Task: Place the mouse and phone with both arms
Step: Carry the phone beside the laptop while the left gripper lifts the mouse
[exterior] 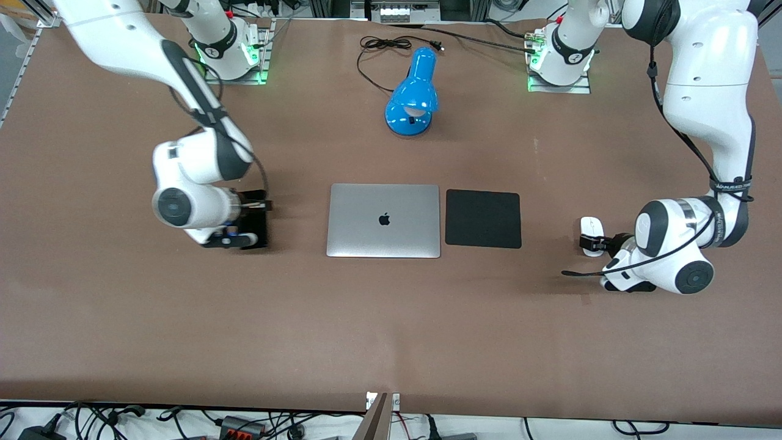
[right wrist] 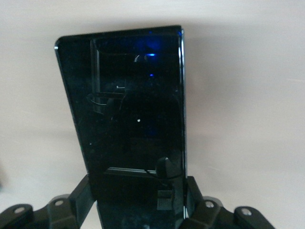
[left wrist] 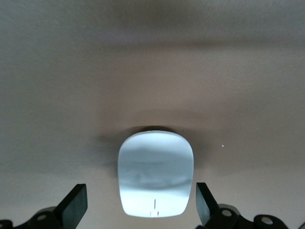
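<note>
The white mouse [exterior: 590, 229] lies on the brown table toward the left arm's end. My left gripper [exterior: 602, 244] is low over it and open. In the left wrist view the mouse [left wrist: 155, 174] sits between the two fingers [left wrist: 76, 202], with a gap on each side. The black phone [exterior: 259, 229] is at the right arm's end of the table, in my right gripper [exterior: 252, 221]. In the right wrist view the fingers [right wrist: 193, 191] press on both long edges of the phone [right wrist: 128, 105], held above the table.
A closed silver laptop [exterior: 383, 220] lies mid-table with a black square mouse pad [exterior: 483, 219] beside it toward the left arm's end. A blue desk lamp [exterior: 412, 98] and its black cable [exterior: 385, 46] lie farther from the front camera.
</note>
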Available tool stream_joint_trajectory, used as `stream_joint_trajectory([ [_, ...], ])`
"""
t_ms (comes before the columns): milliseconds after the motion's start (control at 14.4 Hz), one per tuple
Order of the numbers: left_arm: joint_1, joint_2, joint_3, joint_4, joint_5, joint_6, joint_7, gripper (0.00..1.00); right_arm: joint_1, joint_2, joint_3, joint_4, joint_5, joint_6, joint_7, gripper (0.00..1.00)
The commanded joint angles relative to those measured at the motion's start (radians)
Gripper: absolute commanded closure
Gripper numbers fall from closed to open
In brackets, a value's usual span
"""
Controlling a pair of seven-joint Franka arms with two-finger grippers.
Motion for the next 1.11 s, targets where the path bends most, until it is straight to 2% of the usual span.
stream_joint_trajectory([
  [0,-0.004,-0.013,-0.001,-0.043,0.001,0.059,0.017,0.00,0.095,0.080,-0.003,0.059,0.057,0.080,0.109,0.82],
  [139,-0.005,-0.013,-0.002,-0.053,0.000,0.070,0.018,0.00,0.119,0.102,-0.003,0.076,0.057,0.105,0.134,0.82],
  [208,-0.008,-0.013,-0.002,-0.053,0.001,0.071,0.018,0.05,0.117,0.108,-0.003,0.079,0.053,0.105,0.133,0.82],
  [347,-0.007,-0.013,-0.002,-0.053,0.000,0.071,0.017,0.35,0.116,0.119,-0.006,0.081,0.043,0.107,0.124,0.82],
  [485,-0.014,-0.015,-0.001,-0.051,0.000,0.071,0.015,0.57,0.113,0.122,-0.008,0.081,0.042,0.108,0.120,0.82],
  [554,-0.016,-0.018,-0.002,-0.051,0.000,0.071,0.015,0.67,0.110,0.126,-0.011,0.081,0.043,0.108,0.125,0.82],
  [624,-0.014,-0.021,-0.002,-0.051,0.000,0.067,0.015,0.68,0.107,0.129,-0.011,0.081,0.046,0.110,0.130,0.82],
  [693,-0.014,-0.028,-0.002,-0.051,0.000,0.062,0.017,0.70,0.105,0.134,-0.011,0.082,0.048,0.110,0.133,0.62],
  [762,-0.016,-0.047,-0.008,-0.051,0.000,0.056,0.017,0.71,0.103,0.136,-0.011,0.082,0.048,0.111,0.133,0.01],
  [970,-0.016,-0.117,-0.086,-0.047,-0.010,-0.040,-0.023,0.71,0.076,0.122,-0.015,0.123,0.053,0.090,0.125,0.00],
  [1040,-0.008,-0.126,-0.130,-0.051,-0.046,-0.045,-0.063,0.70,0.030,0.094,-0.012,0.153,0.056,0.029,0.120,0.00],
])
